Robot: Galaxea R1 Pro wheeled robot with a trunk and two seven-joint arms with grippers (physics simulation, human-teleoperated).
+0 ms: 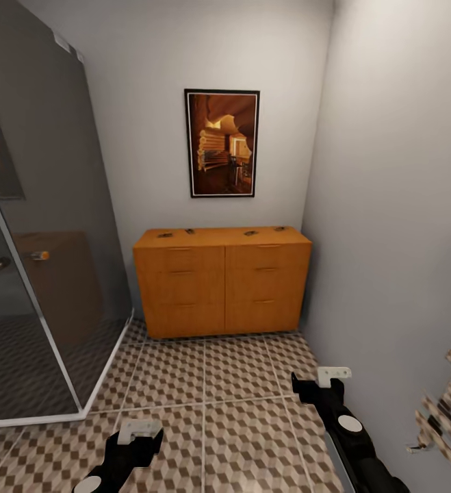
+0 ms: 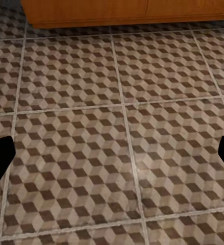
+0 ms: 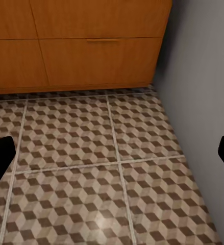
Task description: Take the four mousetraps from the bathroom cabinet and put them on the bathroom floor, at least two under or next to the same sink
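Mousetraps (image 1: 165, 235) sit untouched atop the cabinet (image 1: 222, 287); approach underway. Left hand (image 1: 140, 431) and right hand (image 1: 333, 374) both wide, empty. Next: close in, reach up.

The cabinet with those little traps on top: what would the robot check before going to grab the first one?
1. Four mousetraps on the cabinet top: ok, four small dark items show.
2. Path over the bathroom floor to the cabinet: ok.
3. Left end effector free: ok, open, nothing held.
4. Right end effector free: ok, open, nothing held.
5. Close enough to reach: not ok, floor tiles lie between.
6. Bathroom sink location: cannot tell.
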